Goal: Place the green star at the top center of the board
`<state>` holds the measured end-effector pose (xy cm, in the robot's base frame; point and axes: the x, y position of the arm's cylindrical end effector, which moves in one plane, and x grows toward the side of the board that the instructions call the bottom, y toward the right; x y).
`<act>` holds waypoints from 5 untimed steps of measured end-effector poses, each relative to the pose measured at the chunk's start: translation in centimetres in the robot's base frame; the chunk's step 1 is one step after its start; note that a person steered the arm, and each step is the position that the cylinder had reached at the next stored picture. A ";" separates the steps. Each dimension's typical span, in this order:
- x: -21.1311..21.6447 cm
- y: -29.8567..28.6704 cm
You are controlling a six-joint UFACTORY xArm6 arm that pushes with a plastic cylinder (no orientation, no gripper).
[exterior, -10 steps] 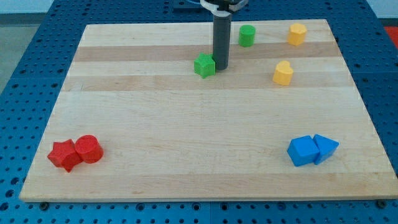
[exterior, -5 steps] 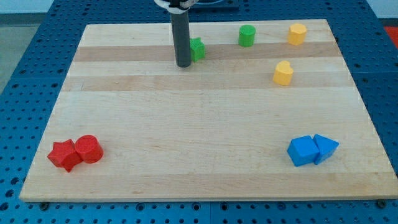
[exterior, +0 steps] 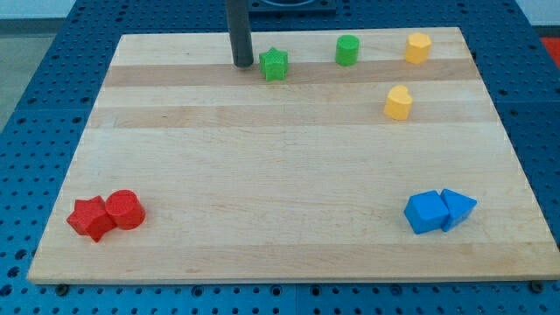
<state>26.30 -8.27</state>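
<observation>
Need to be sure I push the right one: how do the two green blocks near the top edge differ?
The green star has pointed arms; the green cylinder is round with a flat top. The green star sits nearer the board's centre line, the green cylinder further to the view's right and slightly higher. My tip is just left of the green star, far from the green cylinder. Both share the same green.

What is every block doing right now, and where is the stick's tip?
my tip: near the view's top, just left of the green star, a small gap between
green star: top centre, lying free
green cylinder: alone, right of the star
upper yellow block: alone, top right
lower yellow block: alone
red star: touching the red cylinder
blue cube: touching the blue triangular block
</observation>
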 end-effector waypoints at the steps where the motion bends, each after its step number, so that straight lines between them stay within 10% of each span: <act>1: 3.4 0.4; 2: 7.5 2.2; 5: 0.0 5.2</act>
